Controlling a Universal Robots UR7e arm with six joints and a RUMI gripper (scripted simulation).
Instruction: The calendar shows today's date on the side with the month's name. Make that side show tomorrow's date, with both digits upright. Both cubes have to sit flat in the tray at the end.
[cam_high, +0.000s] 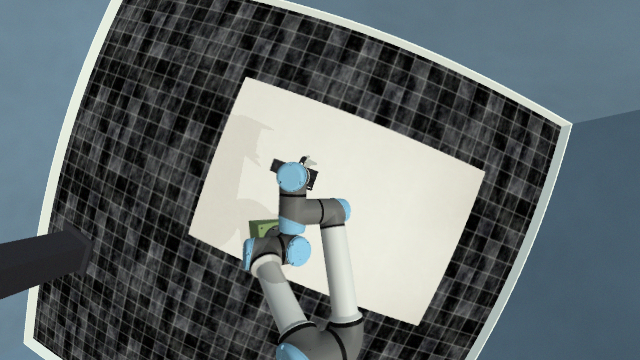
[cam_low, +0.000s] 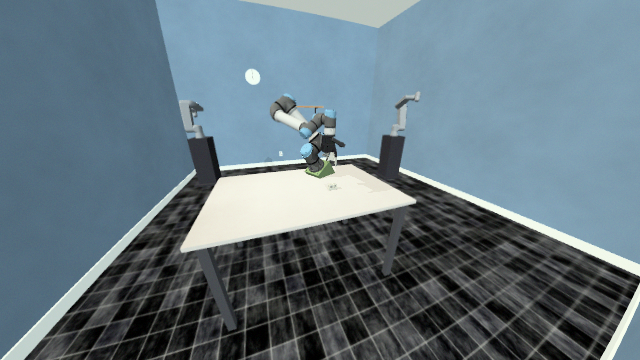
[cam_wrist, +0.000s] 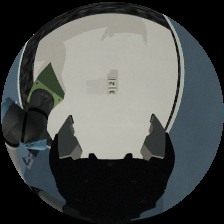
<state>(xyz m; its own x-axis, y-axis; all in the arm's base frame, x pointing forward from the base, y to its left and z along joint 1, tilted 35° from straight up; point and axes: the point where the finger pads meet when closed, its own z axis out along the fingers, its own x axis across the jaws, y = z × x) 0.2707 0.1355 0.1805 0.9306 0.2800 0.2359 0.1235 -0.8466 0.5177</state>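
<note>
Far out to the left of the pincer (cam_high: 307, 161) (cam_low: 333, 159) (cam_wrist: 111, 118), in the exterior view, a small grey arm (cam_low: 187, 116) stood on a dark pedestal (cam_low: 205, 160). Next, higher than the pincer on the back wall, hung a round white clock (cam_low: 252, 76). The robot arm (cam_high: 340, 270) (cam_low: 290, 120) (cam_wrist: 35, 125) came after it, bending up and over from a green base (cam_high: 255, 225) (cam_low: 329, 169) (cam_wrist: 49, 75) that sat just left of the pincer and lower down.

The pincer itself pointed downward over the pale bench (cam_high: 400, 200) (cam_low: 250, 205) (cam_wrist: 150, 75), its fingers spread wide with nothing between them. Below it, well apart from the fingertips, the little calendar (cam_low: 332, 186) (cam_wrist: 112, 85) rested on the bench; in the wrist view it lay ahead of the gap between the fingers. Two pale faces sat side by side there, bearing dark marks that looked like a 2 and a 3 turned sideways, though they were too small to read for certain, and so was any month name. From above, the wrist hid the calendar.

To the right of the pincer, shadow (cam_low: 372, 183) darkened part of the bench. Farther right, a second grey arm (cam_low: 401, 115) rose from another dark pedestal (cam_low: 391, 157), well apart from the pincer.
</note>
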